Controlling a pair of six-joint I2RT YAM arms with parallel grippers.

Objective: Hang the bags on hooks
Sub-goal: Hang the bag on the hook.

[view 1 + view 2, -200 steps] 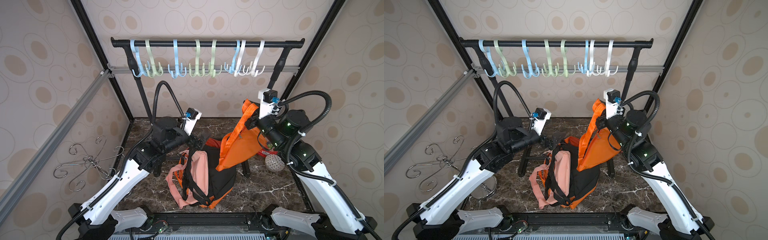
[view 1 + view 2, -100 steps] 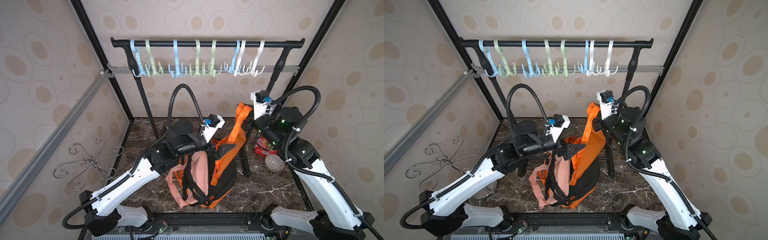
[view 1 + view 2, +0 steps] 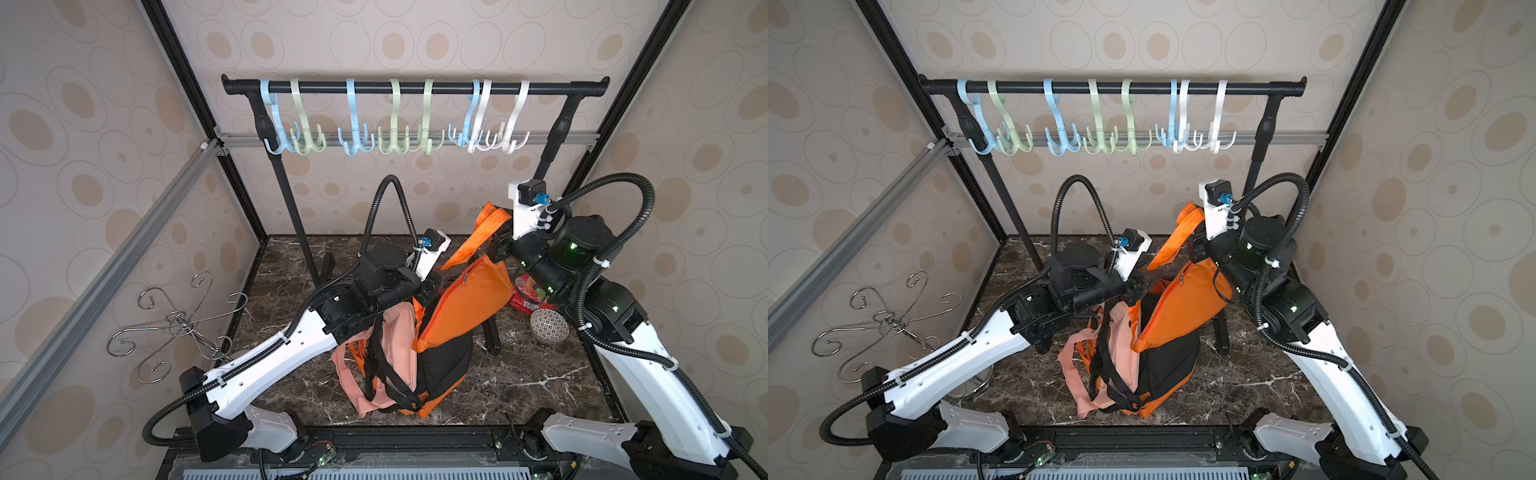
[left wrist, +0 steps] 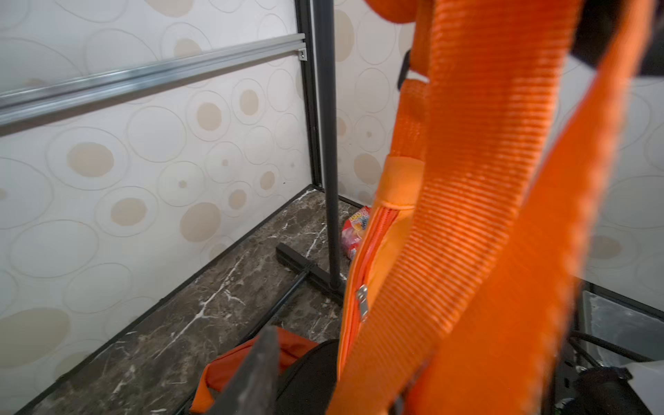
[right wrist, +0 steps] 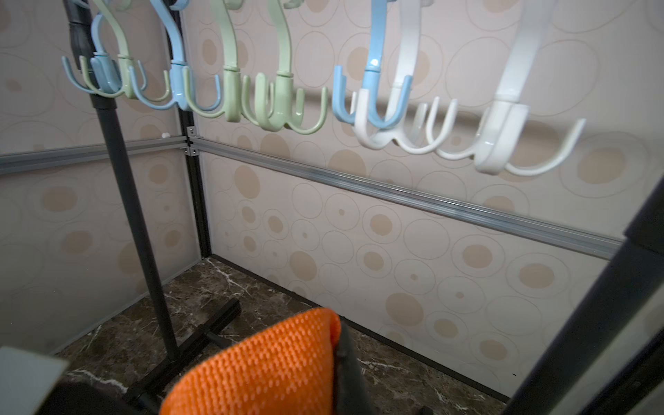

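Eight plastic hooks (image 3: 393,118) in blue, green and white hang from the black rail (image 3: 415,87) at the back, and none of them carries the bag (image 3: 459,307); the orange bag hangs by its strap from the right gripper between the two arms, well below the rail, over black and pink bags on the marble floor; the right gripper (image 3: 500,245) is clamped on the orange strap (image 3: 486,226) and holds the loop above the bag, as both top views show; in the right wrist view the webbing (image 5: 266,363) sits pinched beside a dark finger (image 5: 348,366), with the white hooks above and ahead; the left gripper (image 3: 432,286) is at the top of the bag, just beside the lower run of the strap; in the left wrist view the strap (image 4: 478,215) fills the near field and one dark finger (image 4: 251,373) shows to its side; the strap seems to pass between the jaws, but whether they have closed on it cannot be told; a red packet (image 3: 525,291) and a patterned ball (image 3: 548,326) lie on the floor near the right arm; a wire stand (image 3: 178,324) stands inside the frame by the left arm
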